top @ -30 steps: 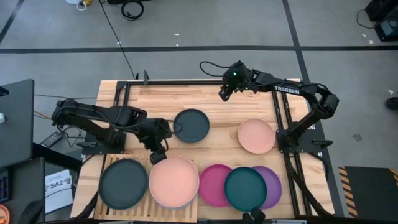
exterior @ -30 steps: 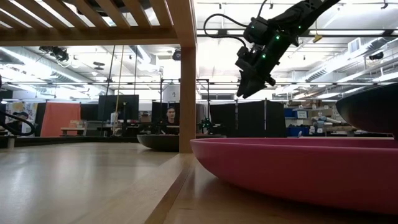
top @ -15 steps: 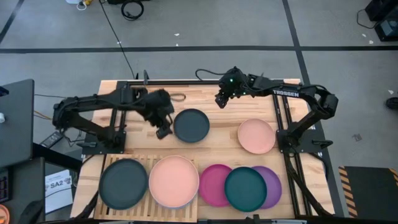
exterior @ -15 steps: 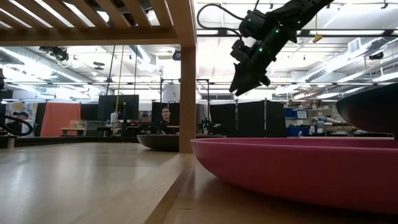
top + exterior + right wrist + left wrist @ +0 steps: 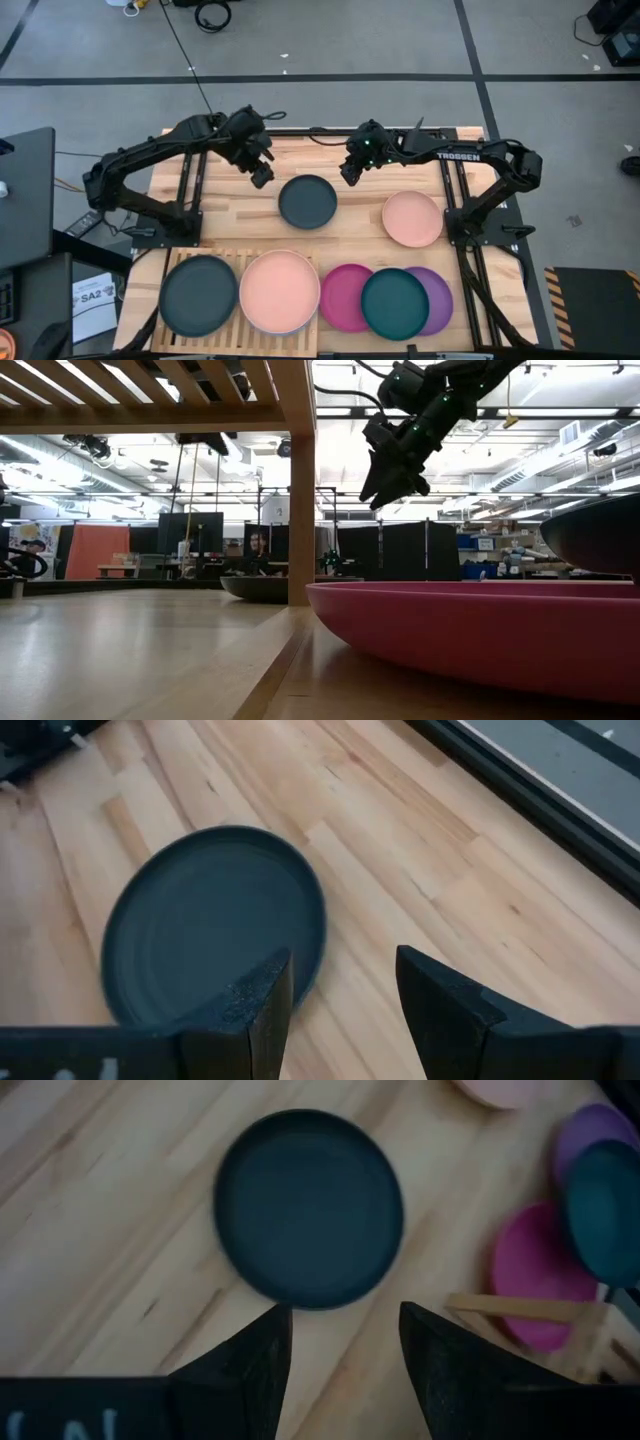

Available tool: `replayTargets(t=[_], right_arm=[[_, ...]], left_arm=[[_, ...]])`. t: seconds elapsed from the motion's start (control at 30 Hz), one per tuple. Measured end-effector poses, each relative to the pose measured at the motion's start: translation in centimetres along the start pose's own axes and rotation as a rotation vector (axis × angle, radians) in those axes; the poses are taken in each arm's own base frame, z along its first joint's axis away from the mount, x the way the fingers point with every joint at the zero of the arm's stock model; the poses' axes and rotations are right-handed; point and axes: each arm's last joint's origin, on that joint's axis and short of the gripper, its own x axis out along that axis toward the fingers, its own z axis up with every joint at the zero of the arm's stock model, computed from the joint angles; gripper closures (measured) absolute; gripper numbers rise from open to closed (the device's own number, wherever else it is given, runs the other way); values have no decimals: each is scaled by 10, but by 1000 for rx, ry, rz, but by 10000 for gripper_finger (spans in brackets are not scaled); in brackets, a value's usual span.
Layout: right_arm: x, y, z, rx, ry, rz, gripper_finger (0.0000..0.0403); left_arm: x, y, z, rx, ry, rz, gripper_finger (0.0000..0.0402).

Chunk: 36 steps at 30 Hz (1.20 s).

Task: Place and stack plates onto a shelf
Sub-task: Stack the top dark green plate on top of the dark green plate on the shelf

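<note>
The left tool, open and empty, has been moved away from the shelf to the dark blue plate mid-counter, flanked by the open, empty right tool, making it the likely next pick.

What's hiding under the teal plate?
The teal plate lies on top of two others: the magenta plate peeks out on one side and the purple plate on the other. Their covered parts, and whatever is beneath them, cannot be seen.

Left pincer open, raised; right pincer open, raised, facing it, well apart
</note>
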Motion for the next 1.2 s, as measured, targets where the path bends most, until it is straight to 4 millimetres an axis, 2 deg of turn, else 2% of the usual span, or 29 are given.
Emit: replayTargets(t=[0.23, 0.37, 0.6, 0.97, 1.07, 1.2], right_arm=[[2, 10, 0, -16, -71, -24, 219], [10, 9, -7, -15, -140, -13, 219], [24, 1, -31, 76, -182, 11, 219], [36, -1, -63, 152, -224, 54, 219], [48, 1, -70, 146, -202, 46, 219], [73, 4, -73, 130, -164, 50, 219]], left_arm=[[19, 23, -8, -58, 41, 41, 210], [30, 31, -15, -76, 67, 52, 210], [41, 36, -23, -85, 98, 60, 210], [43, 37, -22, -81, 82, 56, 210], [43, 37, -22, -81, 81, 55, 210], [43, 36, -22, -84, 80, 51, 210]])
